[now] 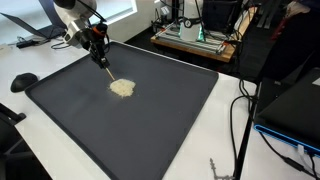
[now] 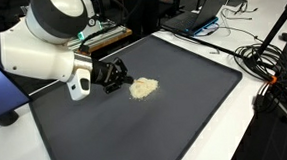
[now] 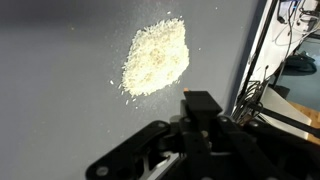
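A small heap of pale beige grains (image 1: 121, 88) (image 2: 143, 87) lies on a large dark mat (image 1: 150, 130) (image 2: 176, 118), toward its far side. My black gripper (image 1: 99, 48) (image 2: 116, 76) hangs just beside the heap, its jaws shut on a thin tan tool (image 1: 105, 68) that slants down to the heap's edge. In the wrist view the heap (image 3: 157, 57) fills the upper middle, a few loose grains scattered around it. There the gripper (image 3: 200, 108) comes in from the bottom with the tool's tan end sticking out toward the grains.
The mat lies on a white table (image 1: 235, 165). Black cables (image 2: 268, 67) (image 1: 240, 115) trail along one side of it. A laptop (image 2: 204, 11), a green circuit rig (image 1: 195, 38) and a black computer mouse (image 1: 24, 81) sit beyond the mat's edges.
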Controlling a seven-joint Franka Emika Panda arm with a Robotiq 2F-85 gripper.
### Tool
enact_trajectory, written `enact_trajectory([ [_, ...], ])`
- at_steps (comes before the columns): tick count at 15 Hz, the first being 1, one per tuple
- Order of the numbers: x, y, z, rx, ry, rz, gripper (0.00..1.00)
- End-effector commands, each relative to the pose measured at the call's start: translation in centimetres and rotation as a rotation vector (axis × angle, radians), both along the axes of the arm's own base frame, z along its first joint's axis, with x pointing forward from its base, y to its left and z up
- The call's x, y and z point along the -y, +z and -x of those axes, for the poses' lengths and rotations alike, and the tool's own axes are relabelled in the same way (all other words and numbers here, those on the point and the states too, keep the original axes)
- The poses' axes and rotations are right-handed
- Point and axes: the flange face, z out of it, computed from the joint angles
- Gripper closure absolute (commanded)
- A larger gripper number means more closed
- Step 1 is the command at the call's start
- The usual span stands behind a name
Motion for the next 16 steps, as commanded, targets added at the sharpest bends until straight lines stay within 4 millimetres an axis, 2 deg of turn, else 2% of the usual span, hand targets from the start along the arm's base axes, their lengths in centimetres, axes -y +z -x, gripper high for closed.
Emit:
enact_trajectory([
  [1,0.2,-0.4,2.0,0.022,-0.04,-0.064,0.97],
  [8,0.0,-2.3,4.3,-0.007,-0.118,-0.105,0.97],
  [11,-0.6,-2.0,5.8,-0.025,-0.184,-0.081,0.97],
  [16,-2.6,0.1,8.6,-0.015,-0.277,0.0,0.97],
])
